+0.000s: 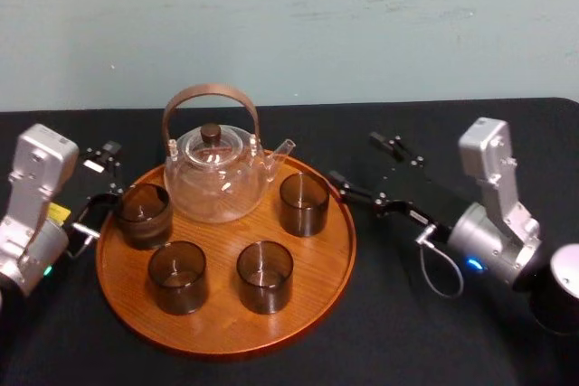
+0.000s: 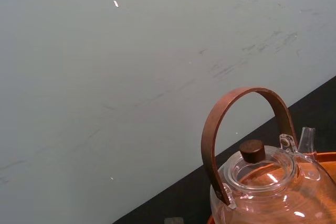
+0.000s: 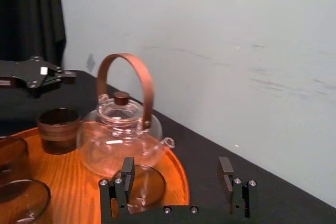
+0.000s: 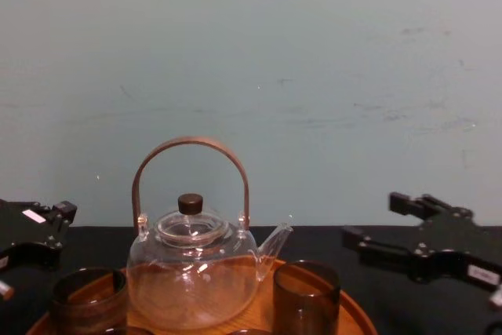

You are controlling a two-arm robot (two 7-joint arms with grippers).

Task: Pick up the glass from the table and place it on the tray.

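The chest view's bottom edge cuts off the tray (image 4: 357, 322) and the glass (image 4: 306, 296) beside the teapot (image 4: 192, 280).

One tray (image 1: 336, 250), round and wooden. One glass teapot (image 1: 217, 183), bearing one arched handle (image 1: 210, 90) and one lid knob (image 1: 211, 132). Four dark glasses (two in the back row, two in the front): the back-left glass (image 1: 143, 214), the back-right glass (image 1: 303, 203), the front-left glass (image 1: 177, 277) and the front-right glass (image 1: 264, 276). Two grippers: the left gripper (image 1: 102, 187) and the right gripper (image 1: 358, 163). One black table (image 1: 434, 332)
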